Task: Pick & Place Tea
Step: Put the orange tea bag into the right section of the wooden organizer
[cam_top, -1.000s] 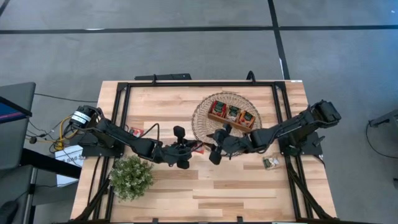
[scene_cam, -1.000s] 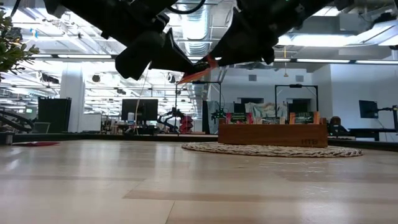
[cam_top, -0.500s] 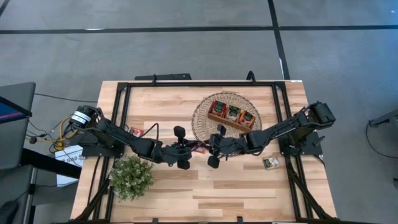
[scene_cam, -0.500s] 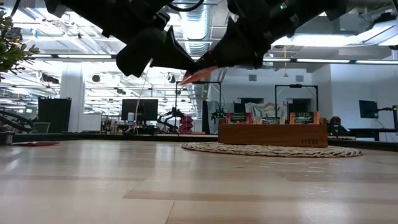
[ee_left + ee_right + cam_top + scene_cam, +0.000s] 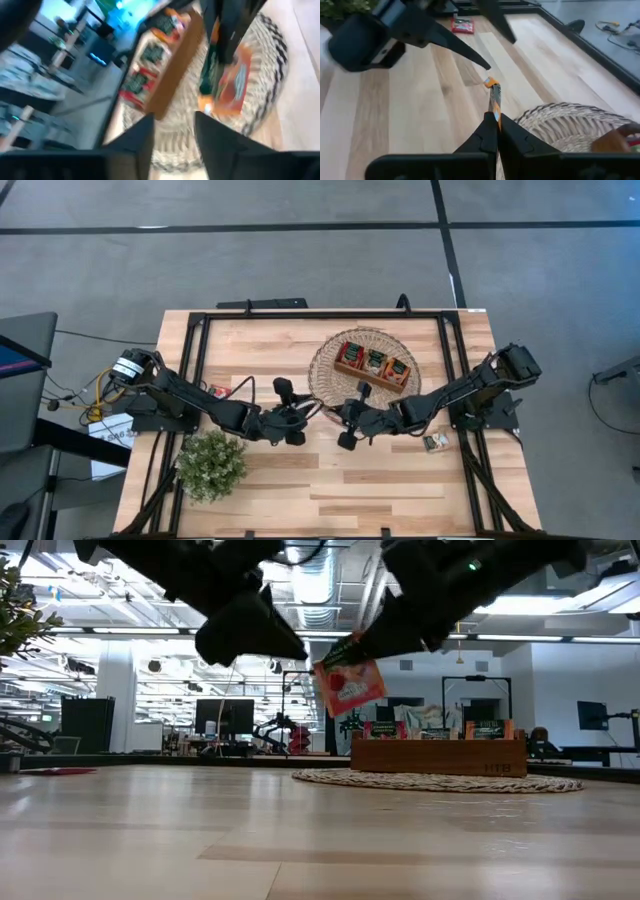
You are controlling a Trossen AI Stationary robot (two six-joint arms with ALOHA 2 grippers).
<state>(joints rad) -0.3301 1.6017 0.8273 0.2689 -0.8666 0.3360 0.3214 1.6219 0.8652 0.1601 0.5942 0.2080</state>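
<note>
Both arms meet over the middle of the tabletop, just in front of the round woven mat. The right claw has its two fingers pinched together on the top edge of a red-and-orange tea sachet, which hangs in the air well above the wood, on the near side of the mat. In the low view the sachet dangles slightly tilted, its printed face turned toward the camera.

The left claw sits just beside it on the side away from the mat's centre, its fingers standing apart with nothing between them; the pointed fingertip ends close to the sachet without touching it.

On the mat stands the long wooden tray, with more sachets standing upright in its compartments. Another red sachet lies flat on the wood just behind the left arm near its base, and a green-and-white one lies by the right arm's base, beyond the mat. The potted plant sits at the front of the tabletop, well apart from the mat.
</note>
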